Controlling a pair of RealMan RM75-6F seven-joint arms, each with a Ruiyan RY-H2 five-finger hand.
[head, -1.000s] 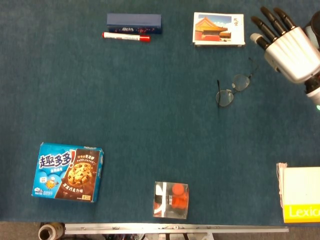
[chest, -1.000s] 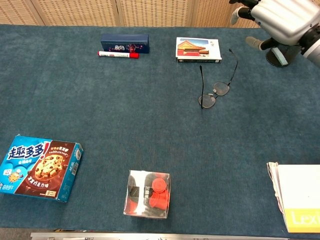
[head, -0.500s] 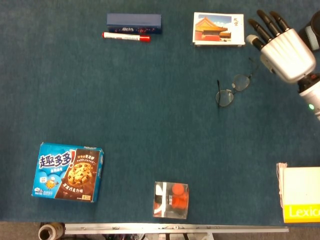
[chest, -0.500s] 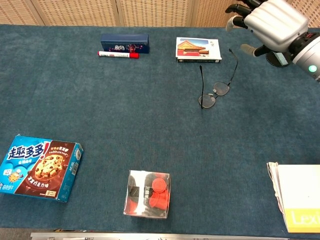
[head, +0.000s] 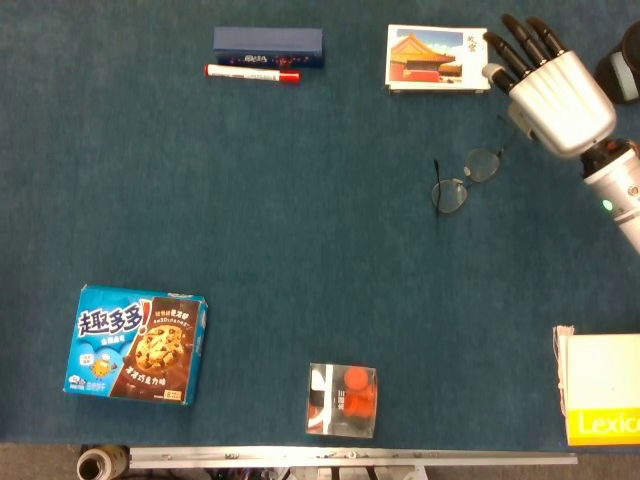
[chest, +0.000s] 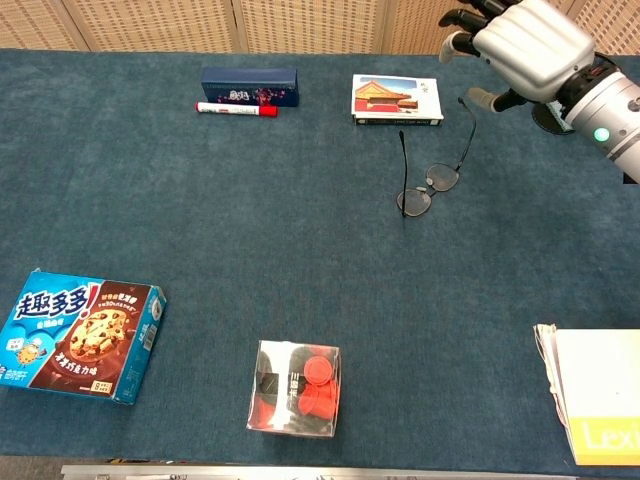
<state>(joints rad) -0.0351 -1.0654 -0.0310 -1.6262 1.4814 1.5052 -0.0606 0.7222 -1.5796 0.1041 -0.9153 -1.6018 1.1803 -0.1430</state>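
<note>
My right hand (head: 548, 85) (chest: 520, 45) hovers open above the far right of the table, fingers spread and holding nothing. It is nearest to a pair of thin-framed glasses (head: 465, 178) (chest: 432, 175) lying with arms unfolded just below and left of it. A postcard box with a red palace picture (head: 438, 58) (chest: 397, 99) lies just left of the fingertips. My left hand does not show in either view.
A dark blue box (head: 268, 46) and a red marker (head: 252, 73) lie at the far middle. A blue cookie box (head: 138, 343) sits near left, a clear box of red pieces (head: 342, 399) near centre, a white-and-yellow book (head: 600, 388) near right. A dark round object (chest: 555, 112) stands behind the hand.
My right hand has moved left and slightly toward the far edge, closing in on the postcard box and the glasses. Everything on the table stays where it was.
</note>
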